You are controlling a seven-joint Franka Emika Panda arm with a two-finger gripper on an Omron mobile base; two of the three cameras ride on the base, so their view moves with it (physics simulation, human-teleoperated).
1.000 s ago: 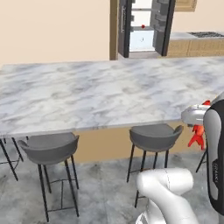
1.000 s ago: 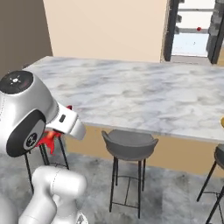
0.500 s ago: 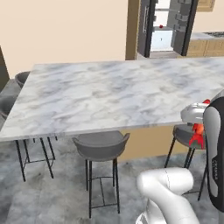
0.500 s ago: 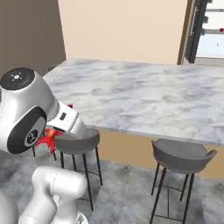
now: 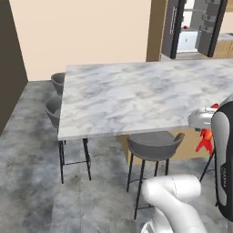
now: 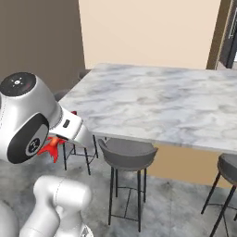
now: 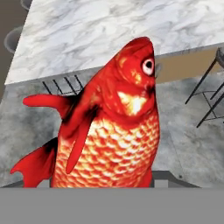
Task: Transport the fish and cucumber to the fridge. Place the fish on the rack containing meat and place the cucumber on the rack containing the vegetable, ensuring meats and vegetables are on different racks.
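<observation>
A bright red fish (image 7: 113, 131) with a forked tail stands upright close before the hand camera and hides the fingertips. My gripper (image 5: 205, 135) is shut on the fish (image 5: 204, 140), low beside the arm and in front of the island's near edge. From the other side, the fish's tail (image 6: 52, 145) pokes out under the white hand. The fridge (image 5: 195, 25) stands open far behind the island, with a small red round vegetable (image 5: 185, 27) on a rack inside. The cucumber and the meat are out of view.
A long marble island counter (image 5: 136, 93) lies between me and the fridge. Grey stools (image 5: 154, 144) (image 6: 127, 155) are tucked under its near edge, and others (image 5: 56, 83) stand at its left end. A dark wall (image 5: 9, 68) rises on the left above open grey floor.
The whole picture has shifted: the base has moved left along the island, whose left end is now in view. The fish stays in the gripper.
</observation>
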